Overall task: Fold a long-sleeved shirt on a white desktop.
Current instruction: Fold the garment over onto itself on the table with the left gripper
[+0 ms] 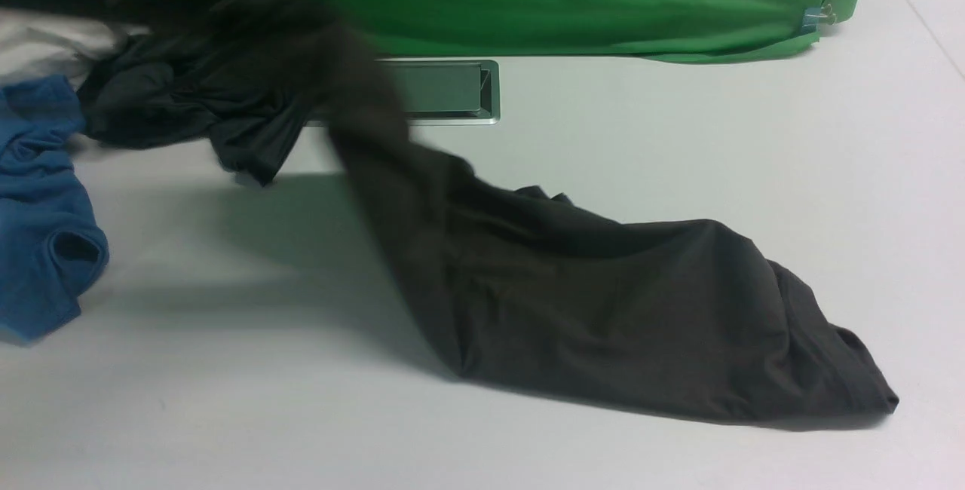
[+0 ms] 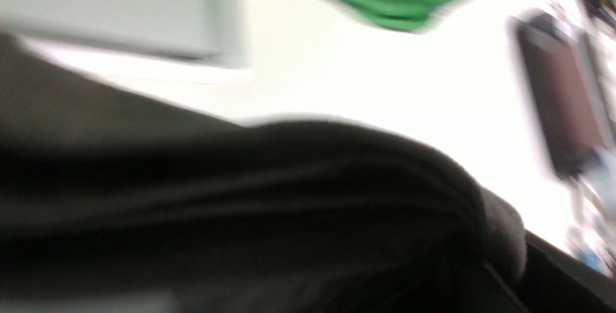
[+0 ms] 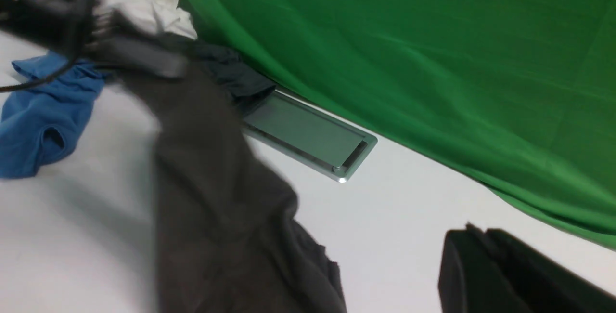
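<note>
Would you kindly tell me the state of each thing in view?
long-sleeved shirt: unfolded, one end lifted, rest trailing on the white desktop
left gripper: shut on the shirt
right gripper: shut, empty
blue garment: crumpled
grey-green garment: crumpled
cable hatch: lid closed

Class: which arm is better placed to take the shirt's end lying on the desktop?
Likely the right: the long-sleeved shirt trails to its side, while the left claw grips the raised end.
</note>
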You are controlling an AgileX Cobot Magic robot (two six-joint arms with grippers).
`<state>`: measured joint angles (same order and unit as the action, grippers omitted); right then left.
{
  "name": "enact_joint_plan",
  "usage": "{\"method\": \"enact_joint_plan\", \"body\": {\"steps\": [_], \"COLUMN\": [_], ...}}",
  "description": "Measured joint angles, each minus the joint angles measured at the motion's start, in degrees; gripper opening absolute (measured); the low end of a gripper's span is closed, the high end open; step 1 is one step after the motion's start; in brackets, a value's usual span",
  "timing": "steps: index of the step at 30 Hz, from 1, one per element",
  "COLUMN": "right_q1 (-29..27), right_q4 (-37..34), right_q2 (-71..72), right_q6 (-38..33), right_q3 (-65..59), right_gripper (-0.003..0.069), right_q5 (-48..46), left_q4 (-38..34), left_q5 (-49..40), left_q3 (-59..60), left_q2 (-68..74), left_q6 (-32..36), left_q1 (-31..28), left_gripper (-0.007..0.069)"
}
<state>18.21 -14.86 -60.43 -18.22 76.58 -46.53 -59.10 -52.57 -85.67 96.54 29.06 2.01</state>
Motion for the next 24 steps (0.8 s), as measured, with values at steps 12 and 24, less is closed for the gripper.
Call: {"method": "enact_joint_plan", "body": {"steps": [12,24], "right_q1": [0.0,0.0], "right_q4": [0.1,0.2], "right_q2": [0.0,0.0], "right_q6": [0.0,0.1], "right_q3": [0.0,0.0], "right_gripper": [0.0059,0.0099], "right_q5": [-4.5,-5.7], "left_q4": [27.2,34.5], "left_q5": [3.7,7.7], "left_q3": [-15.6,-18.0], "left_q2": [23.2,28.5], "left_q6": [-17.3,-18.9], "left_q1": [44.6,49.6], "left_gripper": [0.0081,0.0520]}}
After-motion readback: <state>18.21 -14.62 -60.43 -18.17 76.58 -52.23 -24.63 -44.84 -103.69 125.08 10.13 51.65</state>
